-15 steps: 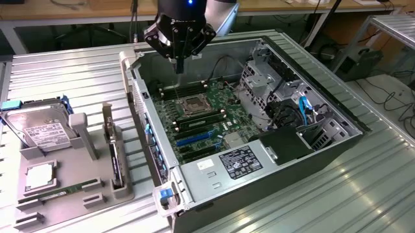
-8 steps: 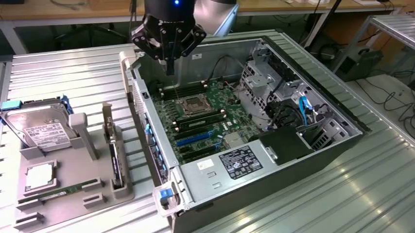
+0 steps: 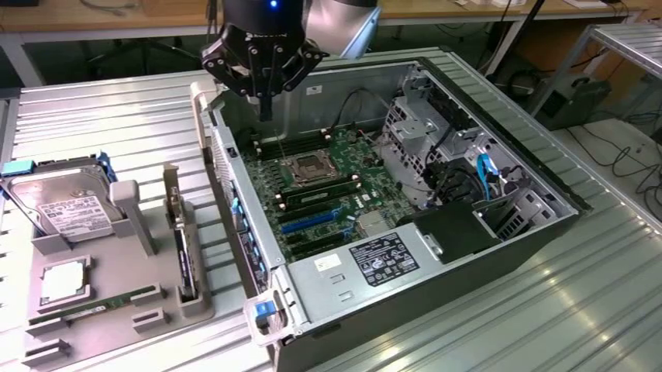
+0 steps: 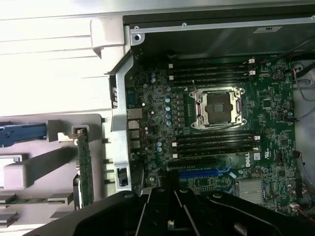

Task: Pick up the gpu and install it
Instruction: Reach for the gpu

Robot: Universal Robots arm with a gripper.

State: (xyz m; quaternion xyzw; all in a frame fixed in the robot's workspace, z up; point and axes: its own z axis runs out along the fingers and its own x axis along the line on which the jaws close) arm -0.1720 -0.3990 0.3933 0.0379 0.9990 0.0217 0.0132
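- The gpu [image 3: 184, 260] is seen standing on its edge in the grey holder [image 3: 104, 341], at the lower left of the exterior frame.
- It is not yet picked up, so the pickup step is judged to be just starting.
- The end effector [image 3: 266, 112] is clenched on nothing, above the open computer case [image 3: 538, 232] at the upper middle.
- For a grab, spread fingers and a spot right over the card would be needed.

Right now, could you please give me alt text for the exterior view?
A robot arm's shut pincer hangs empty above an open computer case, motherboard exposed. On the exterior view's left, the gpu stands on edge in a grey holder, near a hard drive.
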